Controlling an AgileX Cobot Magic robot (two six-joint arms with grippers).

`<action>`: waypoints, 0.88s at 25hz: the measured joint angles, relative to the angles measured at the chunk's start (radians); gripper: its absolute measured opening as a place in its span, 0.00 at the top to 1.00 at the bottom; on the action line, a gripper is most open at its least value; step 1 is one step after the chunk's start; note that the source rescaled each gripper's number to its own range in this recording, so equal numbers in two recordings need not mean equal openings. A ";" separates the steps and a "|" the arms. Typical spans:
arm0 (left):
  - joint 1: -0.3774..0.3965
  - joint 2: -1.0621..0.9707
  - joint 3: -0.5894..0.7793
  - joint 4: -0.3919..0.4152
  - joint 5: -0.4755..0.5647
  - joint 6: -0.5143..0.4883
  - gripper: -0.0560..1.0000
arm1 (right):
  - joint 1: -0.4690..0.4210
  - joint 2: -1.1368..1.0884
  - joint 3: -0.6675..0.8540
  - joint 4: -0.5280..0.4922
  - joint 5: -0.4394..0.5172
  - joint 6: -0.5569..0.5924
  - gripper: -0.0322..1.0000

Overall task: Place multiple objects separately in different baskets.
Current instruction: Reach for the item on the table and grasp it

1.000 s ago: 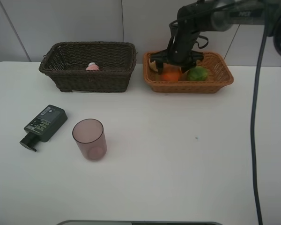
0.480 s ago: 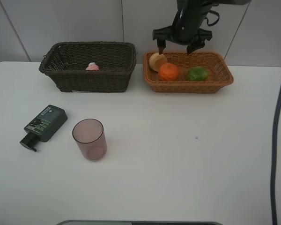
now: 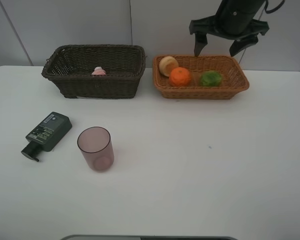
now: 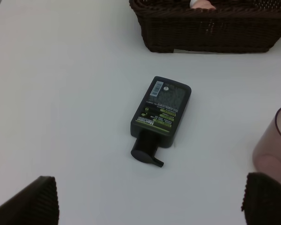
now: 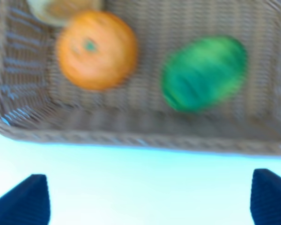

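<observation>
The dark green pump bottle (image 3: 47,131) lies flat on the white surface (image 3: 190,165) at the left of the high frame, its nozzle pointing to the lower left. I judge it unsorted. My left end effector (image 4: 145,206) hangs above it, its fingers spread wide at the lower corners of the wrist picture and holding nothing. That looks like a staging pose for this bottle.

Just to the right, the translucent mauve cup (image 3: 95,148) stands upright, also waiting. Above them, at upper left, the dark brown basket (image 3: 90,85) holds the small pink bottle (image 3: 99,71), so I take it as the bin for the containers.

Right of centre, the light tan basket (image 3: 205,92) holds the fruit in a row: the red-yellow fruit (image 3: 168,65), the orange (image 3: 180,76) and the green fruit (image 3: 210,78), close together.

At upper right, my right end effector (image 3: 217,50) hovers over the tan basket's far rim, wide open and empty.

A second ago that end effector was down inside the basket over the orange. It has since risen clear and drifted right, with the fingers spreading wider. The orange sits free, and nothing else has moved.
</observation>
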 joint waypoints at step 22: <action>0.000 0.000 0.000 0.000 0.000 0.000 0.00 | -0.196 -1.172 0.756 0.017 -0.054 -0.064 0.12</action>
